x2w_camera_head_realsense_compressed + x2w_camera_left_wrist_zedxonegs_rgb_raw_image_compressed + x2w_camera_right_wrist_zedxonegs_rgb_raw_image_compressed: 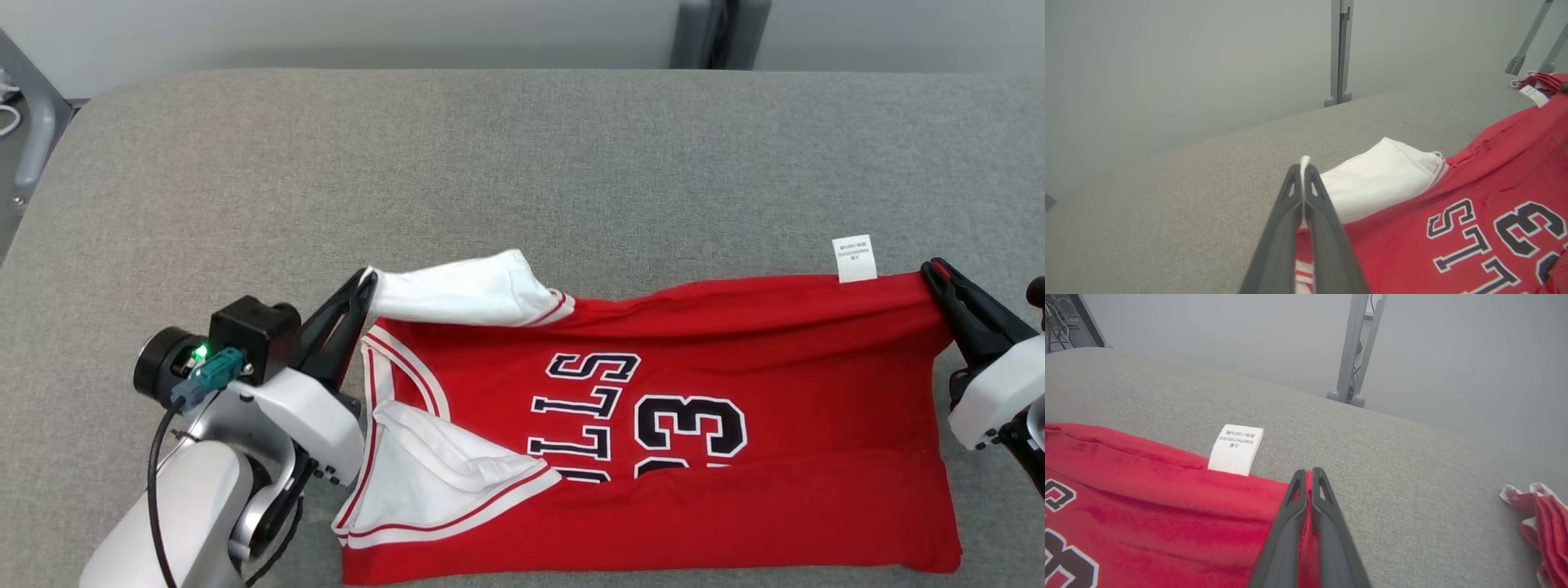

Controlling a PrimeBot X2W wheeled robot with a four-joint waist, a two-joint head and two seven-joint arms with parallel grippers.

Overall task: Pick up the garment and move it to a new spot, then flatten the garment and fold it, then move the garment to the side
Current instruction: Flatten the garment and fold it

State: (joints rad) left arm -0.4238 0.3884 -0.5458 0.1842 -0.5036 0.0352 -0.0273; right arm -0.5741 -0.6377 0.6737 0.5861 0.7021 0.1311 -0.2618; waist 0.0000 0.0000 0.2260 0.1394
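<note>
The garment [694, 392] is a red basketball jersey with white trim and dark lettering, spread sideways on the grey cloth-covered table [522, 163]. Its near edge is folded over. My left gripper [367, 282] is shut on the white shoulder strap at the jersey's left end; the left wrist view has a sliver of white cloth pinched between the fingers [1303, 167]. At the right end, my right gripper [935, 273] is shut on the red hem corner, beside a white care label [854, 258]. In the right wrist view red cloth [1147, 486] runs between the closed fingers [1309, 473].
A bunched red and white cloth [1541, 522] lies on the table to the right of my right gripper. A grey metal post [718, 33] stands behind the table's far edge, and a metal frame [33, 122] at the far left. Bare table stretches beyond the jersey.
</note>
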